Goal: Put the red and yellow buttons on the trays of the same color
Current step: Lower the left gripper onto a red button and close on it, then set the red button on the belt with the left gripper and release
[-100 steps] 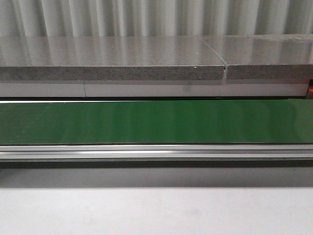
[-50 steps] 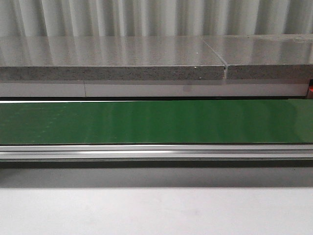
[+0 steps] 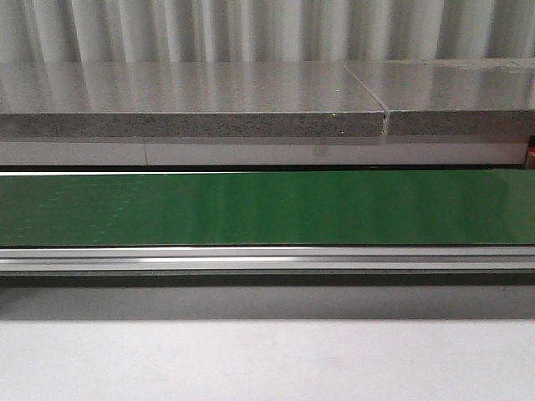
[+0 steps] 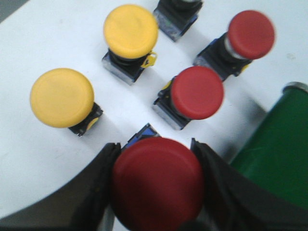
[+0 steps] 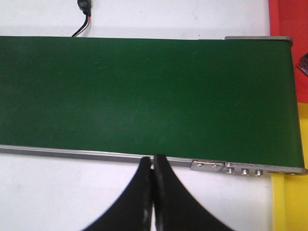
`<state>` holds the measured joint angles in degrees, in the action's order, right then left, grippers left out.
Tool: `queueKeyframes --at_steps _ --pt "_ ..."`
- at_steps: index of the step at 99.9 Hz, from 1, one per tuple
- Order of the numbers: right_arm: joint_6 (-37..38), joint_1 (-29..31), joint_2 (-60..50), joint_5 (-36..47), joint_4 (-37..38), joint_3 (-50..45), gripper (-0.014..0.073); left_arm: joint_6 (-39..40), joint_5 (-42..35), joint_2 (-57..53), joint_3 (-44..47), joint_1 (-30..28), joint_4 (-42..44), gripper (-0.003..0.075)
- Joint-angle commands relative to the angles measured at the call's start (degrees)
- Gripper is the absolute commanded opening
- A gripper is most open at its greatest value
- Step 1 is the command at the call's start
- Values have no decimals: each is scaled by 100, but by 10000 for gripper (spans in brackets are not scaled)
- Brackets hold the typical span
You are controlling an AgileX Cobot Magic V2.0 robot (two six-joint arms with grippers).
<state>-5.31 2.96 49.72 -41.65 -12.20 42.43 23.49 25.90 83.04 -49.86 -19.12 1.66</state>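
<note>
The red tray [image 5: 288, 29] and the yellow tray [image 5: 291, 202] show only as strips at the edge of the right wrist view, just beyond the end of the green conveyor belt [image 5: 144, 96]; what they hold cannot be told. The left hand [image 4: 156, 192] grips a red button [image 4: 156, 185] between its fingers [image 4: 96, 192]. On the white surface [image 4: 48, 38] near it stand two more red buttons [image 4: 197, 92] and two yellow buttons [image 4: 61, 97], all apart. The right hand [image 5: 152, 192] is closed and empty above the belt's metal rail [image 5: 72, 153]. A grey stone ledge [image 3: 192, 109] and a corrugated wall [image 3: 251, 29] lie behind the belt.
</note>
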Motion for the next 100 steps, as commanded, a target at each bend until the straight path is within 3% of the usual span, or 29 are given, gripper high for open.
queueKeyframes --at_steps 1,21,49,100 --pt "-59 -5 -71 313 -29 153 -67 -62 -157 -551 -158 176 -44 -14" --pt "-59 -5 -71 313 -29 153 -67 -334 -80 -1043 -158 733 -44 -14" --pt "-59 -5 -71 313 -29 153 -67 -806 533 -730 -696 1465 -47 -14" --pt "-59 -5 -71 313 -29 153 -67 -820 700 172 -934 1591 -109 -1"
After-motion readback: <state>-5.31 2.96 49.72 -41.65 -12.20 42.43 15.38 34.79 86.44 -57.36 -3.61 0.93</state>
